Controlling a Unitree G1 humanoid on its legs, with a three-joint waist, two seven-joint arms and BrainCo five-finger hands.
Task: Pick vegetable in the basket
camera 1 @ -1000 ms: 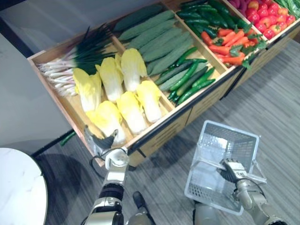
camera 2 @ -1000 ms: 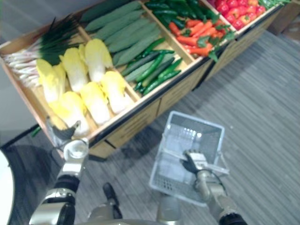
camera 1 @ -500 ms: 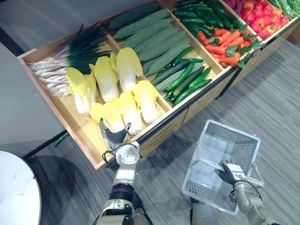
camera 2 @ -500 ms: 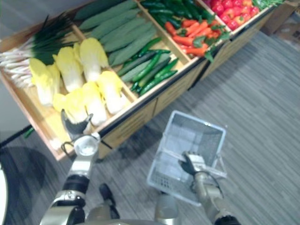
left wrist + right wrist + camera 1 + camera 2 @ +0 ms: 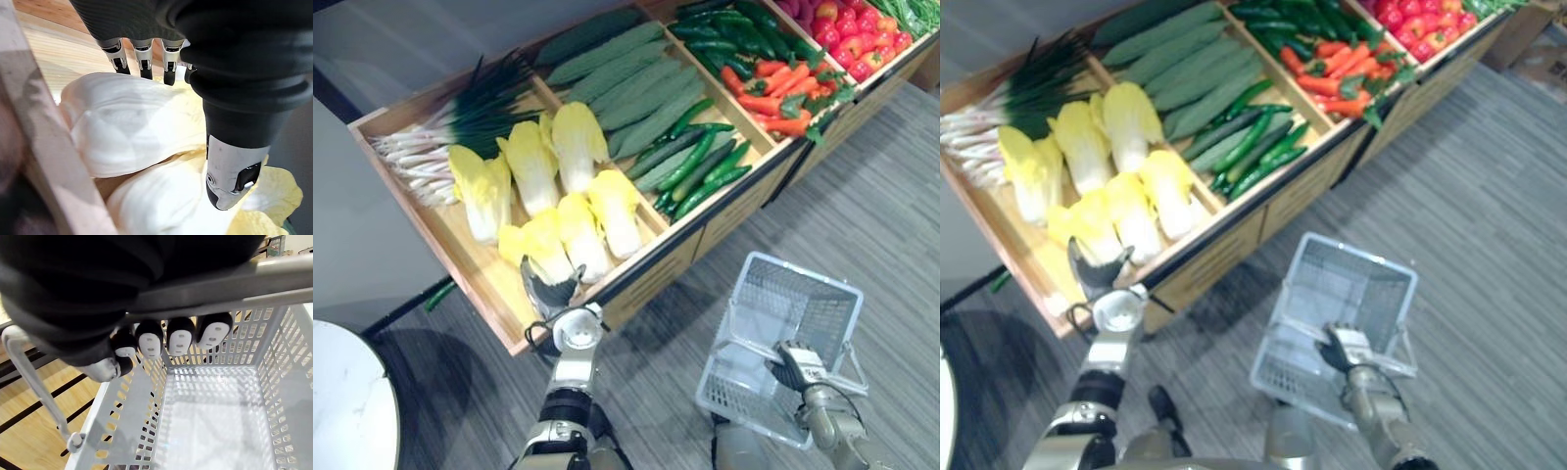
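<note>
So the left hand (image 5: 551,290) was hanging right over the front-most cabbage (image 5: 128,131) in the wooden crate (image 5: 462,257), fingers straight and thumb spread wide. Nothing was gripped, and I couldn't tell if the tips touched it. The cabbage lay pale stem end toward the crate's front edge and leafy end away, roughly in line with those fingers. That made this hand clearly the nearer one, since the right hand (image 5: 793,362) was curled round the handle of the empty basket (image 5: 808,284), well apart.

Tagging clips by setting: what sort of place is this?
Probably a grocery shop's produce section, or a mock-up of one: a wooden display stand split into compartments of cabbages, cucumbers and carrots, and a grey shopping basket held in the right hand.
</note>
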